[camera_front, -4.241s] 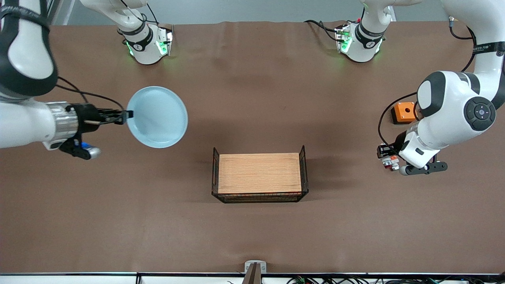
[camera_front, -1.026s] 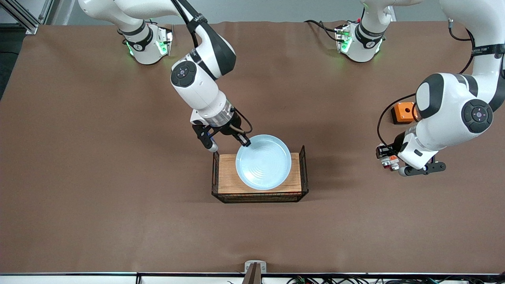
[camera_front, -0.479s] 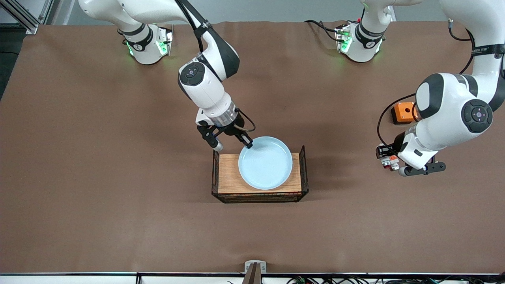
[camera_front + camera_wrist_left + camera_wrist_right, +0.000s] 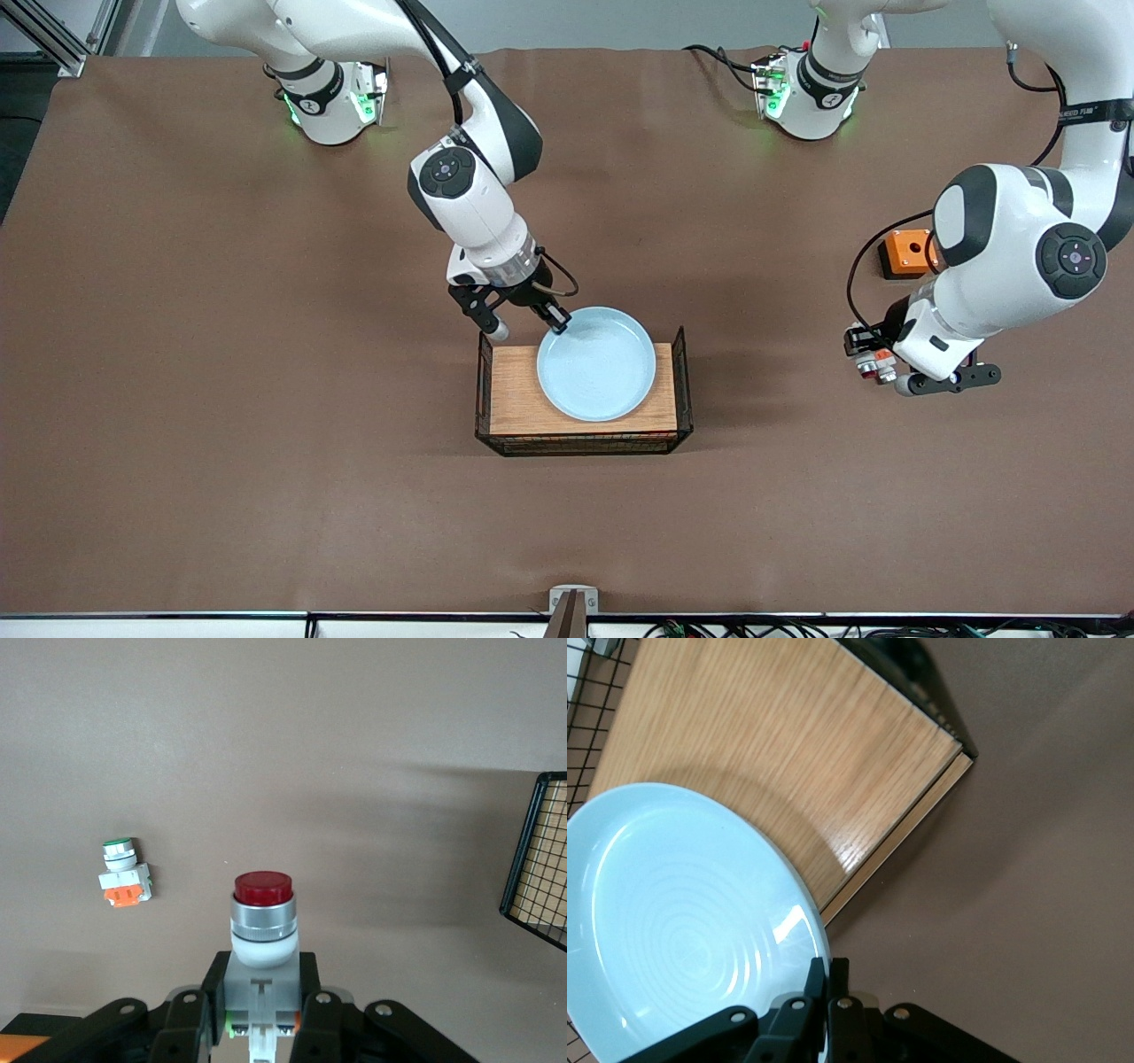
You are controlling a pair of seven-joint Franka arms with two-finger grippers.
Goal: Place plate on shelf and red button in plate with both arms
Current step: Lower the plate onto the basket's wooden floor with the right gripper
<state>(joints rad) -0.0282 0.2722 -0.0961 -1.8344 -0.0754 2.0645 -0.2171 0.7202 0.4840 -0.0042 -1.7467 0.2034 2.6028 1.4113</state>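
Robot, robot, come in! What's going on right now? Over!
Right gripper shut on plate rim, over wooden rack top. Left gripper shut on red button, over table. Nothing blocking.

One plate [image 4: 596, 364]; one wooden-topped wire rack [image 4: 514, 399]; one red button [image 4: 262, 889]; one green-capped button [image 4: 123, 873]; one orange box [image 4: 902, 252]; two arms.

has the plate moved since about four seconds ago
Yes. The plate, gripped by the right end effector, went from over bare table at the right arm's end onto the wooden rack.
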